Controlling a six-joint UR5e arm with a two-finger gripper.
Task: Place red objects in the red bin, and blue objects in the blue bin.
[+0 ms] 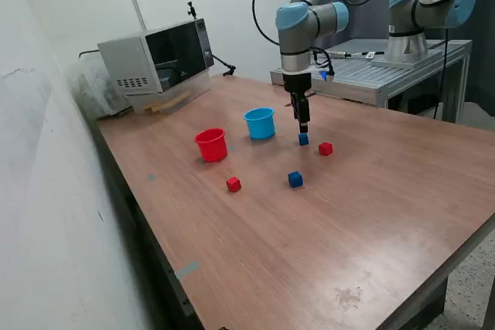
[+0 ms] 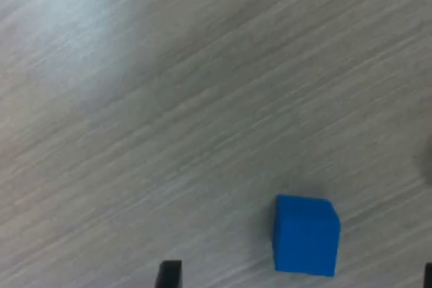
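My gripper (image 1: 303,127) points straight down, just above a dark blue cube (image 1: 303,139) near the middle of the table. In the wrist view this cube (image 2: 305,235) lies between two dark fingertips (image 2: 169,273) set far apart, so the jaws are open and empty. A red cube (image 1: 326,148) lies just to the exterior view's right of it. A second blue cube (image 1: 295,179) and a second red cube (image 1: 233,184) lie nearer the front. The red cup (image 1: 211,144) and the light blue cup (image 1: 261,123) stand upright to the exterior view's left of my gripper.
A microwave (image 1: 158,58) stands at the back left corner of the wooden table (image 1: 371,222). A wall runs along the exterior view's left. The base of my arm (image 1: 429,5) stands on a metal bench behind the table at the right.
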